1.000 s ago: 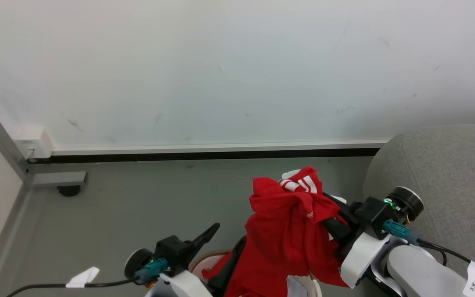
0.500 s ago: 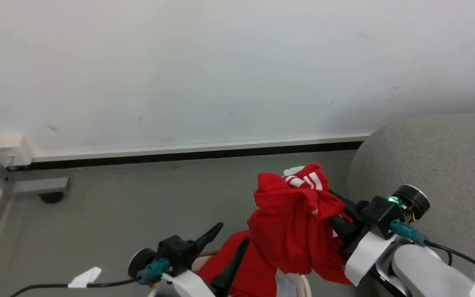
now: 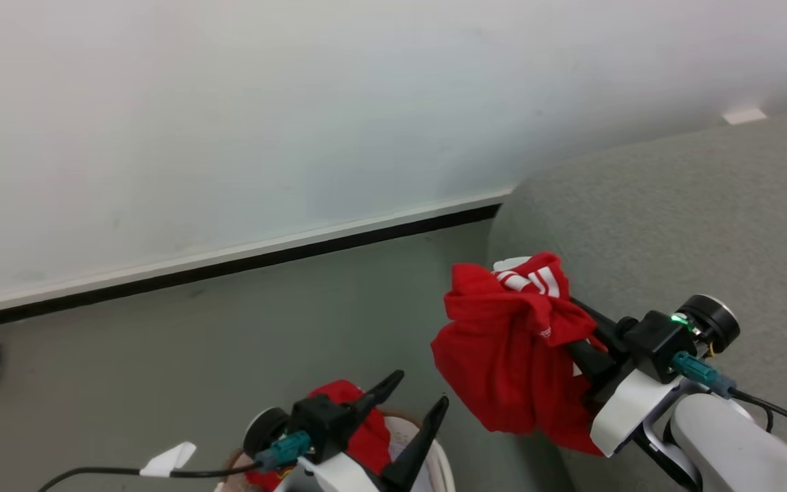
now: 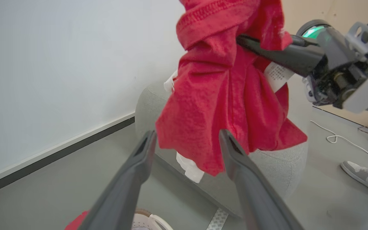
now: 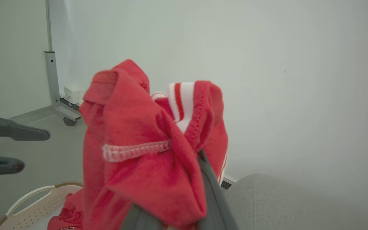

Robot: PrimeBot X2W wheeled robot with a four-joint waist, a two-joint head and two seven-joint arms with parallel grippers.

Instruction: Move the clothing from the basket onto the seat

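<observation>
Carrying one red garment [image 3: 503, 355] clamped in the R gripper [image 3: 588, 336] — bunching over its tips, draping below them. Aiming for the seat [image 3: 673, 219], lying just beside and beyond that gripper. Advising: swinging further over it, lifting the hanging hem clear of the edge, then opening up. Idling the L gripper [image 3: 419, 388] wide open, empty, above the basket [image 5: 30, 206] — w/ 2nd garment [image 3: 356, 420] lying inside, beneath it.

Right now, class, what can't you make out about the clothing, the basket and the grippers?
- Head view: the right gripper has its tips buried in the held garment.
- Right wrist view: the basket is cut off by the bottom edge; the held garment covers much of the second garment.
- Left wrist view: the care label print is too small to read.
</observation>
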